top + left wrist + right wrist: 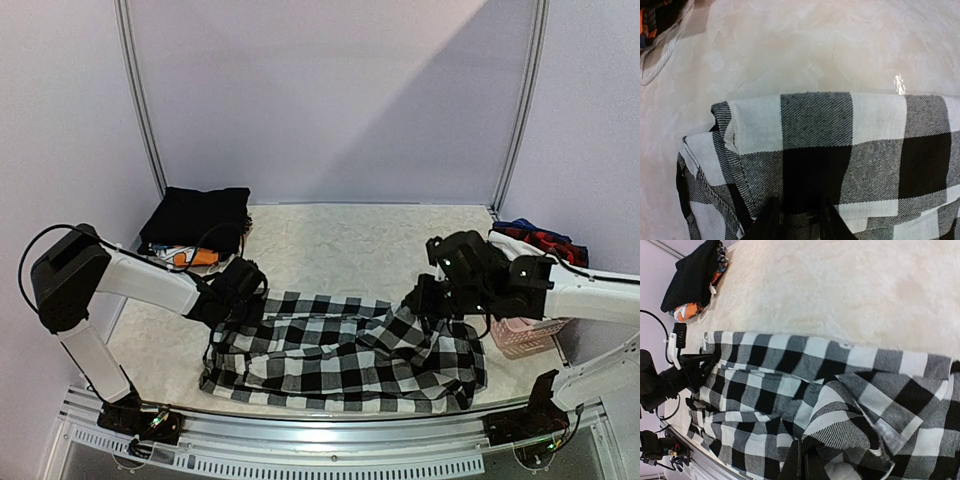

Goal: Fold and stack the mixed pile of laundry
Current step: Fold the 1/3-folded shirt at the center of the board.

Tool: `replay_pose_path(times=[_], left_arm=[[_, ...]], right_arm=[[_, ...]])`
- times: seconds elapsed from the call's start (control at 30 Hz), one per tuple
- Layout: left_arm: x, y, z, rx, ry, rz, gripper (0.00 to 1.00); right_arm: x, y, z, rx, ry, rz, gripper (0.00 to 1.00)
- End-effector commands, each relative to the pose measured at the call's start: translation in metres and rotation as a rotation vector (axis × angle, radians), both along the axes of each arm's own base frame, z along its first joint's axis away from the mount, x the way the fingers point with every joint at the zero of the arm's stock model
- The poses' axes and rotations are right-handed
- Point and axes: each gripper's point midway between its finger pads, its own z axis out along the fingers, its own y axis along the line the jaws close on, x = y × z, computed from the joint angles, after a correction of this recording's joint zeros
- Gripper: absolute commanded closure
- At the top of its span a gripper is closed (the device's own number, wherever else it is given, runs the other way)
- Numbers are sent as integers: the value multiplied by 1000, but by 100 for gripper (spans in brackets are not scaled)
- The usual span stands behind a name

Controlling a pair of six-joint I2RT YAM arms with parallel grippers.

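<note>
Slippage is threatening while the left gripper and right gripper are both pinching opposite ends of the checked garment, which is lying along the table's near edge, the right jaws clamping only a bunched fold.

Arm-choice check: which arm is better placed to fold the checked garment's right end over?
Likely right: the right gripper is shut on the checked garment's raised end; the left gripper holds the opposite end.
</note>
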Motion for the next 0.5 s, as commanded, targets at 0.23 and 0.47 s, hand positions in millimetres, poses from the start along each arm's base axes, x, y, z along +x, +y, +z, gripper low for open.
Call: replay_pose_path(times=[0.23,0.47], left_arm=[[-24,7,-15,0,73,-38,72],[-27,5,-17,-18,78,-49,72]], right_arm=[[48,87,20,-329,-118,429,100],[26,162,2,-443,-154,788,100]])
